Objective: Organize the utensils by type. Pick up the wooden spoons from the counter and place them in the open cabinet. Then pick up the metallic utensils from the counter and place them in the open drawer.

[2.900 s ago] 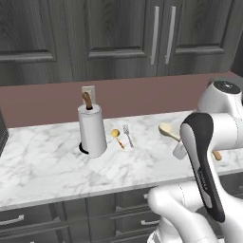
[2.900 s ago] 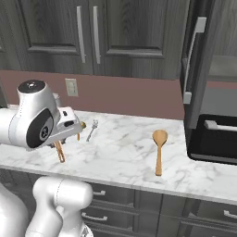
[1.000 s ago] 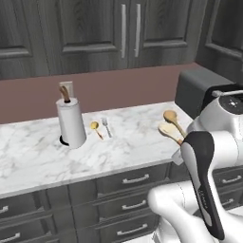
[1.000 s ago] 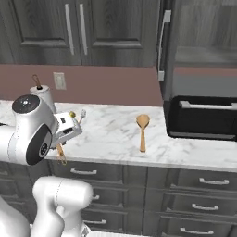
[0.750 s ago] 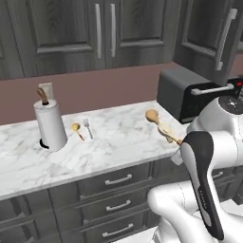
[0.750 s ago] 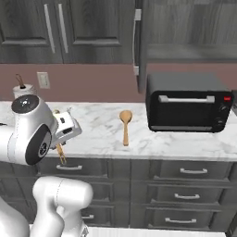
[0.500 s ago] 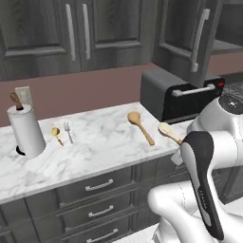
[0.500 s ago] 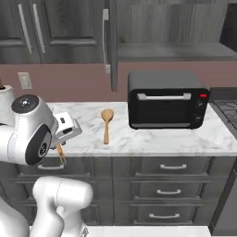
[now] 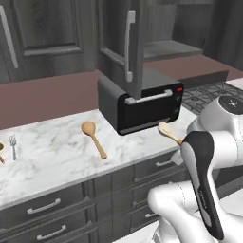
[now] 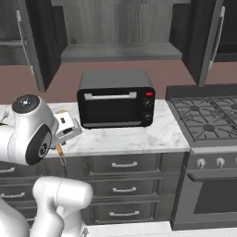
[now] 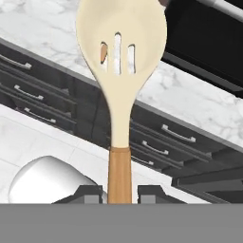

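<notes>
At the far left of the counter (image 9: 52, 156) lay one small silver fork (image 9: 13, 144), and just left of it, at the picture's edge, part of the gold-bowled spoon (image 9: 1, 151). Further right, one all-brown wooden spoon (image 9: 93, 138) lay flat on the marble, bowl away from me, handle toward the front edge. Right of that stood one black toaster oven (image 9: 142, 102) with its door shut; I could not see into it. Above it the wall cabinet (image 10: 120, 28) stood open, its left door (image 10: 32, 41) and right door (image 10: 210, 39) swung out, and the one grey inner shelf (image 10: 120, 52) I could see carried nothing. I counted no utensil in the cabinet.

The second wooden spoon, the slotted spoon (image 11: 119, 71) with the pale cream bowl and orange-brown handle, was in my hand (image 11: 119, 193). My fingers (image 11: 88, 193) were closed narrowly on the middle of its handle, and the bowl with its three slots stood out ahead of them, over the front edge of the counter and the base drawers (image 11: 156, 137) below. From the left base camera its bowl showed just below the oven's right end, beside my arm. To the far right sat one gas stove (image 10: 208, 120) with dark grates.

So: two wooden spoons, one on the counter and one gripped; one fork and one gold spoon, both on the counter.
</notes>
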